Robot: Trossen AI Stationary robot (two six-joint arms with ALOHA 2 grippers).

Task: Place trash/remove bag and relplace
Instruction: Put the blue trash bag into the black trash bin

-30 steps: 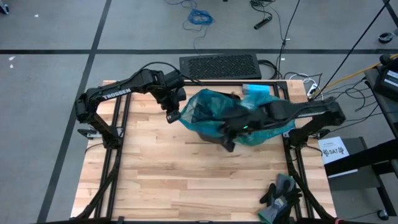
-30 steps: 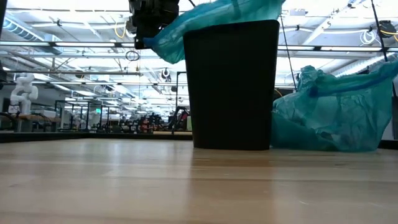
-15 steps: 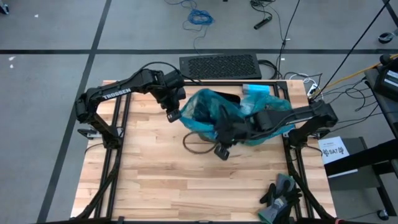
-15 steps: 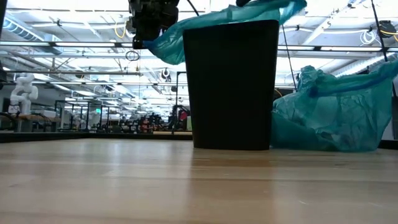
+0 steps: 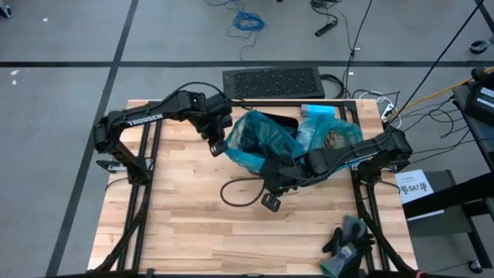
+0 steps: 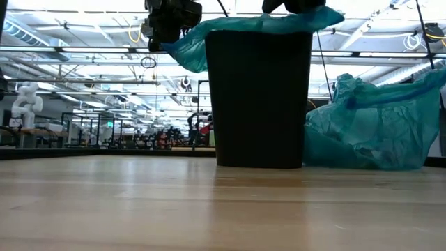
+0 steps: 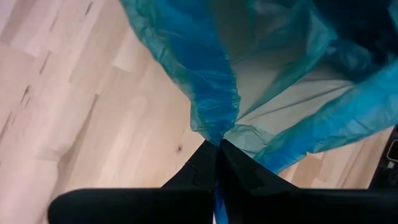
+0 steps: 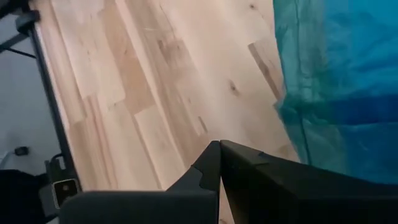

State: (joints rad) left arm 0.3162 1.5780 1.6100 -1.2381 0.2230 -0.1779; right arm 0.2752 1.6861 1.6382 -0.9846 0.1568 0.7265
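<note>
- Wooden table [image 5: 193, 224] on a dark frame, grey floor with cables round it. High view: black bin [image 5: 282, 123] near the table's far edge, a fresh teal liner [image 5: 258, 139] draped over its mouth. Left gripper [image 5: 217, 145] at the bin's left rim, closed on a pinch of liner. Right gripper [image 5: 270, 202] on the near side of the bin, fingers shut, not clearly holding anything. Filled bag [image 5: 332, 135] to the right of the bin, crumpled trash [image 5: 336, 139] showing in its open top. Dark gloves [image 5: 349, 239] well apart from the bin, at the near right corner.
- Low view: bin [image 6: 259, 97] upright, liner [image 6: 265, 22] capping the rim; filled bag [image 6: 376, 125] just beside it. Bin height and liner overhang are shown only here.
- Left wrist view: fingertips [image 7: 214, 152] pressed together on a gathered fold of liner [image 7: 205, 81]; only this view confirms the grip.
- Right wrist view: closed fingers [image 8: 217, 162] over bare wood, liner film [image 8: 342, 81] alongside.
- Risk, as judged: a hard left-side pull could tear the film or tip the bin; the unheld near edge could slip off the rim.
</note>
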